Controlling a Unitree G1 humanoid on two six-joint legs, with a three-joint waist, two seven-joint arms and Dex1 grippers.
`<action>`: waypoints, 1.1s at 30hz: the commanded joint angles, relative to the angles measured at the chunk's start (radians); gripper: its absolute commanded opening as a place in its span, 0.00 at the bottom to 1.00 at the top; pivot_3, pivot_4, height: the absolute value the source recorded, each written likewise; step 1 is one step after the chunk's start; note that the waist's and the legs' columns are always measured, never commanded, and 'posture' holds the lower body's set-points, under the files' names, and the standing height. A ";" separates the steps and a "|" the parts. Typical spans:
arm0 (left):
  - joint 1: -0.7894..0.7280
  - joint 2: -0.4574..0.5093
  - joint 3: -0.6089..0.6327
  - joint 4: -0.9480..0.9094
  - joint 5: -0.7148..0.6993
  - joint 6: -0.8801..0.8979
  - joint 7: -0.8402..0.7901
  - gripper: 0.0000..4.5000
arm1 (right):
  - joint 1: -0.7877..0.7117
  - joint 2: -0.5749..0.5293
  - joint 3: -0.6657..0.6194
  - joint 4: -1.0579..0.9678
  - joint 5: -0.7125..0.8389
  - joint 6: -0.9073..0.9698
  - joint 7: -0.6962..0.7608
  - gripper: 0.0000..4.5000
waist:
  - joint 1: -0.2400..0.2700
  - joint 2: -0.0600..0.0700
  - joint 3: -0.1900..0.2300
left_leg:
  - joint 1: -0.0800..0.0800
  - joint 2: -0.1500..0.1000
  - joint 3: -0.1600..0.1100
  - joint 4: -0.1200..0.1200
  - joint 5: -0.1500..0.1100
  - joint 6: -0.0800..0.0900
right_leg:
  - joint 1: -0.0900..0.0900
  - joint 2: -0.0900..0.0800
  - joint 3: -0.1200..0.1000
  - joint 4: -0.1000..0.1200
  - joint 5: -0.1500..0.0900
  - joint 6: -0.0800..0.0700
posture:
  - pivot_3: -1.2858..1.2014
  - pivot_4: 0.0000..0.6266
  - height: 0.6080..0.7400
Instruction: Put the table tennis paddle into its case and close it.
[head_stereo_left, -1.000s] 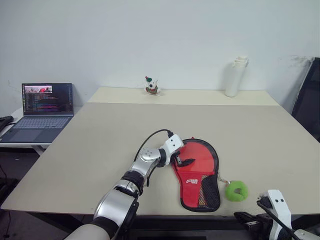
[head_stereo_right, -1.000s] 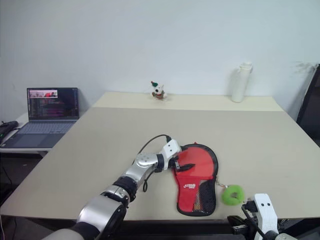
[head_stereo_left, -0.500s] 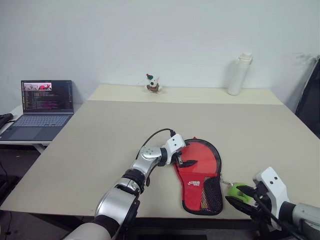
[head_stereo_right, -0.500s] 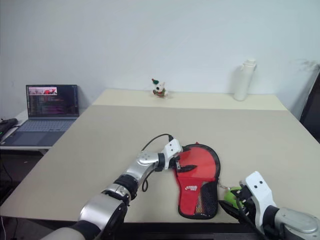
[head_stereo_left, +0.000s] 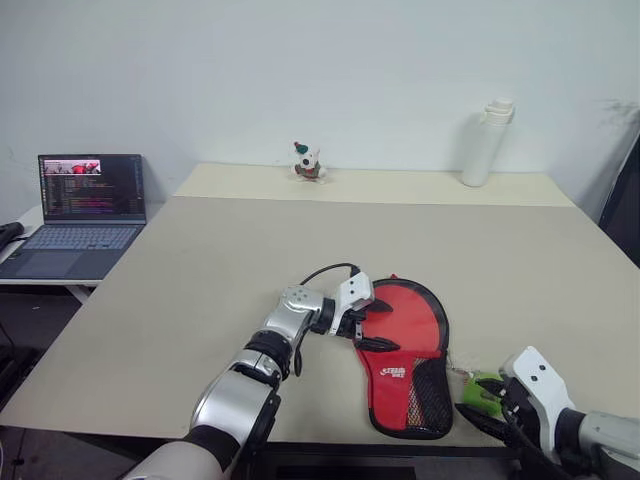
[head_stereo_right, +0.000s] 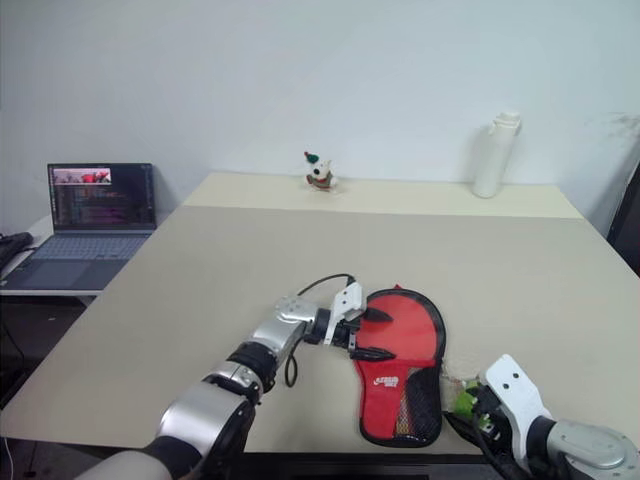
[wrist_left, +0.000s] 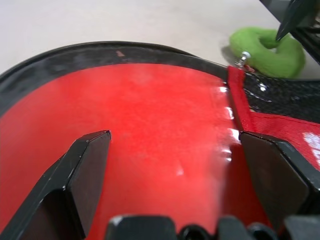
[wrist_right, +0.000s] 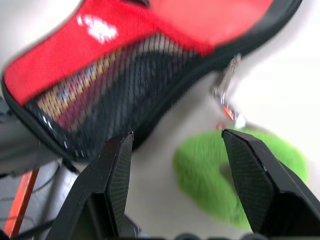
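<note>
A wide beige worktop (head_stereo_left: 200, 260) is seen, made of two slabs set end to end with a seam across the far part. On the near part, close to the front edge, the case (head_stereo_left: 408, 350) is laid flat with its red side up, the rounded end pointing away and the black mesh pocket at the near end. Just beside its near right edge, a green ring charm (wrist_right: 240, 180) is rested on the surface and joined to the case by a short metal link. On the far slab, a small figurine (head_stereo_left: 308, 162) and a white bottle (head_stereo_left: 484, 142) are stood upright, well apart.
</note>
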 joint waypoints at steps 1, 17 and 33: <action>-0.033 -0.026 -0.010 0.003 0.001 -0.001 -0.033 1.00 | 0.005 -0.009 0.015 0.002 -0.031 -0.033 0.010 0.68 | 0.001 0.000 0.001 | 0.000 0.000 0.000 0.000 0.000 0.000 | 0.000 0.000 0.000 0.000 0.000 0.000 | 0.52 0.24 1.00; -0.024 -0.050 -0.058 0.098 0.092 -0.042 0.031 1.00 | -0.009 0.015 0.022 0.002 -0.062 -0.026 0.021 0.17 | 0.005 0.000 0.001 | 0.002 0.000 0.000 0.004 0.000 0.000 | 0.000 0.001 0.001 0.008 0.000 0.000 | 0.52 0.24 1.00; -0.018 -0.063 -0.066 0.115 0.101 -0.031 0.042 1.00 | 0.159 -0.114 -0.004 -0.206 0.103 -0.042 0.265 0.01 | 0.013 0.000 0.001 | 0.001 0.000 -0.001 0.016 0.000 0.000 | 0.001 0.001 0.001 0.017 0.000 -0.001 | 0.52 0.24 1.00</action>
